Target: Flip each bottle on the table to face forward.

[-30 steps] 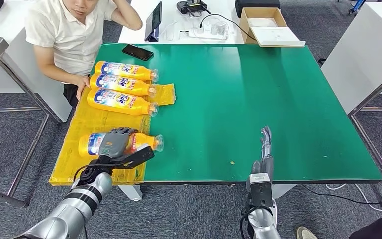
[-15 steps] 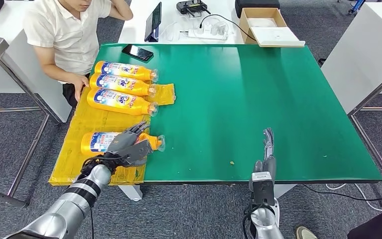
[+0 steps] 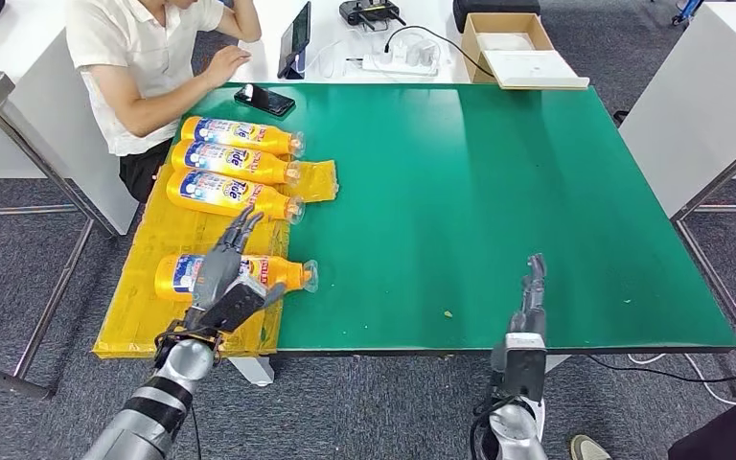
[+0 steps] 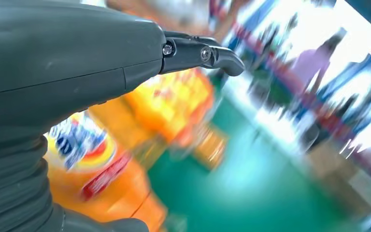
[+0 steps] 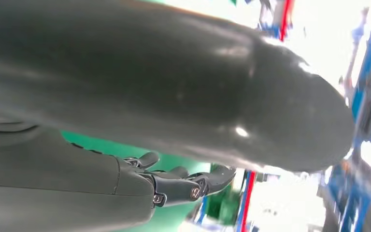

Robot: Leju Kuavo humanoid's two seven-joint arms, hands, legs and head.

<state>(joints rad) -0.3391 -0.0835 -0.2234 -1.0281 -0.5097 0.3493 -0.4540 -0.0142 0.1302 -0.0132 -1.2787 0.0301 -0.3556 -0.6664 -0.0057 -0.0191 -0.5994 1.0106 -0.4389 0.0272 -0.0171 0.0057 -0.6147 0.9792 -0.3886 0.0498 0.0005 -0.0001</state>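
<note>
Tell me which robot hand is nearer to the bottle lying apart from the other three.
Left. The left hand is raised directly over the lone bottle, fingers spread. The right hand is far across the green table, near its front edge.

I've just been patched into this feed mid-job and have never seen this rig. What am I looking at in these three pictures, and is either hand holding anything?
It is a two-armed humanoid robot. The wide picture is its head view, looking down on a green table. The other two come from cameras at its wrists, close behind each hand, so they look tilted and blurred.

Four yellow bottles lie on their sides on a yellow sheet: three in a row near a seated person, and a nearest bottle alone.

The left hand is above that nearest bottle, fingers stretched out, gripping nothing. The right hand is at the table's near edge, fingers straight, holding nothing. A phone lies at the far edge.
</note>
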